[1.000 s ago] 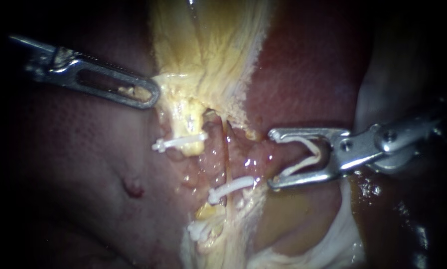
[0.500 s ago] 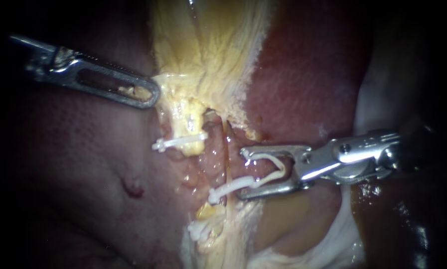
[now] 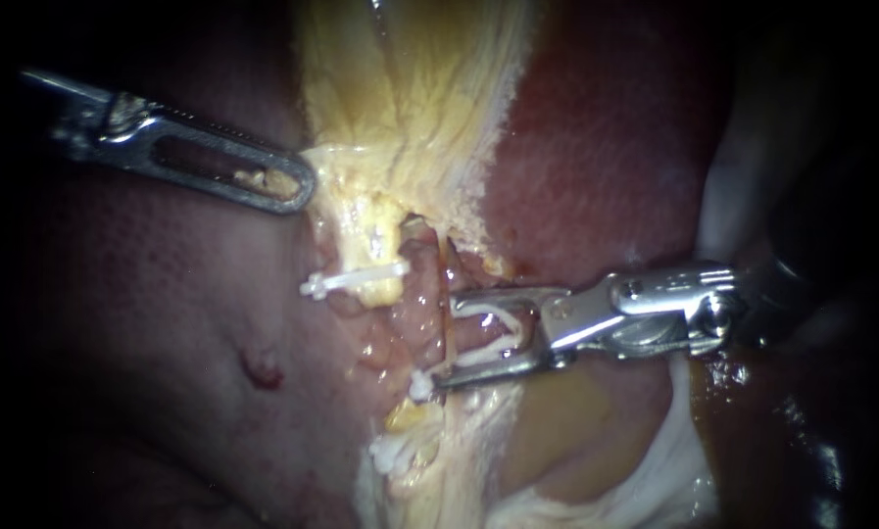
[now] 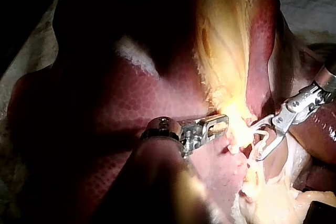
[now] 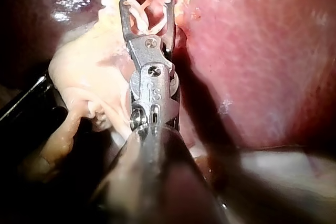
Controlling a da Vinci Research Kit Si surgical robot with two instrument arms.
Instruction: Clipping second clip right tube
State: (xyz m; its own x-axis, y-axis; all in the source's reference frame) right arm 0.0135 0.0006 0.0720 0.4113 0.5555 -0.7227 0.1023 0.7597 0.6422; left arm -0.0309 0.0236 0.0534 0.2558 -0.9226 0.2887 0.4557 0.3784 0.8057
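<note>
My right instrument comes in from the right with its jaws standing apart, both holding an open white clip. The jaws straddle the pink right tube, one on each side. The lower jaw lies over another white clip fixed on that tube. My left instrument is at the upper left, its slotted jaws shut on the edge of the yellow tissue. The right wrist view shows the clip between the right instrument's jaws, with tissue in the gap.
A white clip crosses the left tube, and one more clip sits lower in the yellow tissue. Dark red liver lies behind and to the right. Pale tissue fills the lower right.
My right instrument has moved left with its clip, from beside the tubes to straddling the right tube, and its jaws have narrowed somewhat. The left instrument has held still.
</note>
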